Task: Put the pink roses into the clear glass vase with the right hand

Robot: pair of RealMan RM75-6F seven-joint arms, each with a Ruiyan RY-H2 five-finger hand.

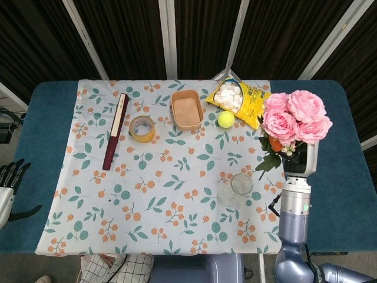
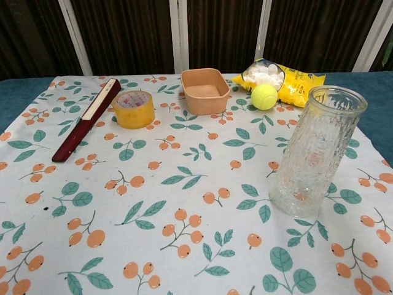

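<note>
A bunch of pink roses (image 1: pixel 293 118) with green leaves is raised above the table's right side in the head view. My right hand (image 1: pixel 298 157) holds it from below, mostly hidden under the blooms. The clear glass vase (image 1: pixel 236 189) stands upright on the flowered cloth, left of and below the roses; the chest view shows the vase (image 2: pixel 314 160) at the right, empty. My left hand (image 1: pixel 10 178) hangs at the far left edge, off the cloth, holding nothing. Neither hand appears in the chest view.
On the cloth (image 1: pixel 177 194) lie a dark red folded fan (image 1: pixel 115 130), a tape roll (image 1: pixel 142 128), a tan box (image 1: pixel 187 109), a tennis ball (image 1: pixel 225 119) and a yellow marshmallow bag (image 1: pixel 242 101). Blue table (image 1: pixel 50 118) borders the cloth.
</note>
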